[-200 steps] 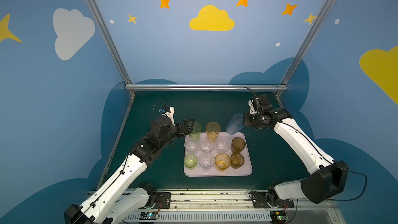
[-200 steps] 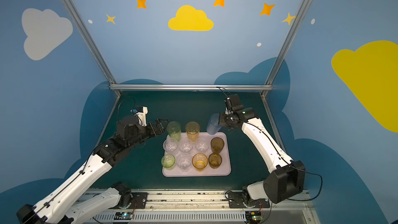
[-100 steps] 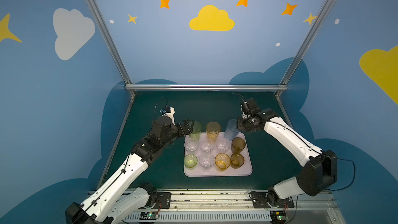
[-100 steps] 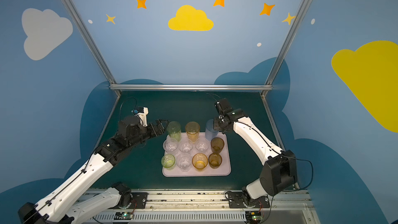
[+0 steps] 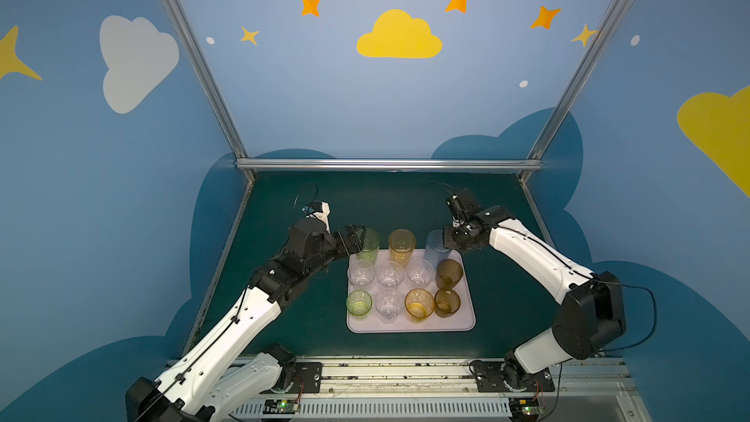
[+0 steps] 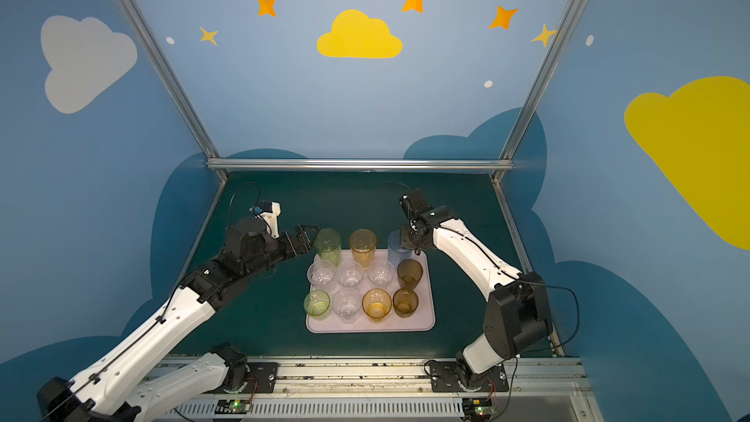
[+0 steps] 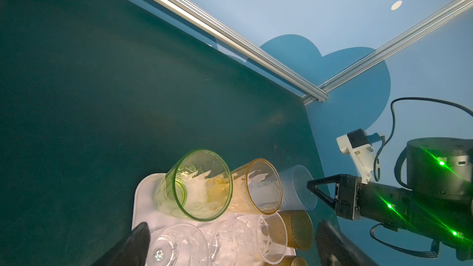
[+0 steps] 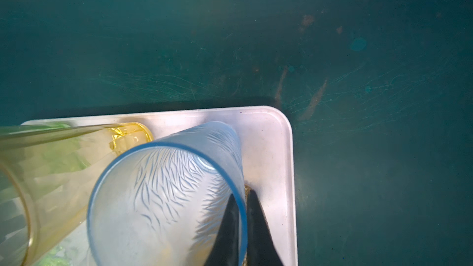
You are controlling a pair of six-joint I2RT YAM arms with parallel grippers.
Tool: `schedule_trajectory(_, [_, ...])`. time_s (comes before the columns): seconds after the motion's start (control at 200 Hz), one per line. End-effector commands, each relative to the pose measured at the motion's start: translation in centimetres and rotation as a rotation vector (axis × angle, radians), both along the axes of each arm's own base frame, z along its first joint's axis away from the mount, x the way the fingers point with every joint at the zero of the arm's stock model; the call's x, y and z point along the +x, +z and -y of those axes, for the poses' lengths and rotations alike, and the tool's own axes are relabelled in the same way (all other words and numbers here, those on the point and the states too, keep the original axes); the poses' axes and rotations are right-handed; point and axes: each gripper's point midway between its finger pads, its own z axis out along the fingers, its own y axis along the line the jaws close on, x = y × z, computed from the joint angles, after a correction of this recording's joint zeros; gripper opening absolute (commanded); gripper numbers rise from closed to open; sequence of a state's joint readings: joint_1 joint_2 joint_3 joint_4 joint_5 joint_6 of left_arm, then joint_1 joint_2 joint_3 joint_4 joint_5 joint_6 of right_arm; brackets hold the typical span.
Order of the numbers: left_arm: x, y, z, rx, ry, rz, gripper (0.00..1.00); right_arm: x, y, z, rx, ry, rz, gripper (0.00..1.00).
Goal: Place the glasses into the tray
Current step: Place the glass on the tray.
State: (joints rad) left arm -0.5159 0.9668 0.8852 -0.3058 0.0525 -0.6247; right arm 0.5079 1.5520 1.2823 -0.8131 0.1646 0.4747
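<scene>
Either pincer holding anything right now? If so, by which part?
Right pincer grips the tall pale blue tumbler by its rim, one finger inside, one outside. Left pincer is open, holding nothing.

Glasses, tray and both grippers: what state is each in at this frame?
tray, lying flat, ten glasses standing free in it.
pale blue glass, in the tray's far right corner, wall pinched by the right gripper.
tall green glass, upright, free.
tall amber glass, upright, free.
eight short glasses, upright, free.
right gripper, shut on the pale blue glass.
left gripper, open, empty, beside the tall green glass.
</scene>
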Motion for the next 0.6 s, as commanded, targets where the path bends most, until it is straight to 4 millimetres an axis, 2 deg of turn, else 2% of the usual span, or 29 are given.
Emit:
schedule_trajectory(0.0, [0.1,0.1,-0.7,0.028,0.025,0.008,1.00,0.0,-1.0,-0.1,-0.010,-0.007,-0.019,0.13])
schedule_trajectory(0.095, [0.2,0.1,-1.1,0.035,0.036,0.013,1.00,0.0,-0.9,-0.2,-0.008,-0.003,-0.017,0.32])
schedule_trajectory(0.175, [0.2,0.0,-1.5,0.052,0.047,0.017,1.00,0.0,-0.5,-0.1,-0.004,-0.010,-0.007,0.58])
schedule_trajectory(0.23, [0.3,-0.1,-2.2,0.074,0.071,0.018,1.00,-0.1,0.0,0.5,-0.023,-0.032,0.002,0.69])
schedule_trajectory(0.26, [0.4,-0.2,-2.7,0.090,0.092,0.020,1.00,-0.1,0.4,0.9,-0.039,-0.049,0.011,0.79])
schedule_trajectory(0.36, [0.7,-0.5,-5.0,0.162,0.177,0.037,1.00,0.1,2.3,2.3,-0.080,-0.081,0.074,0.87])
schedule_trajectory(0.511, [1.2,-0.1,-9.4,0.298,0.346,0.110,1.00,0.8,5.4,4.9,-0.141,-0.148,0.217,0.87])
schedule_trajectory(0.596, [1.3,-0.2,-12.9,0.383,0.487,0.133,1.00,1.2,7.1,6.4,-0.149,-0.187,0.305,0.88])
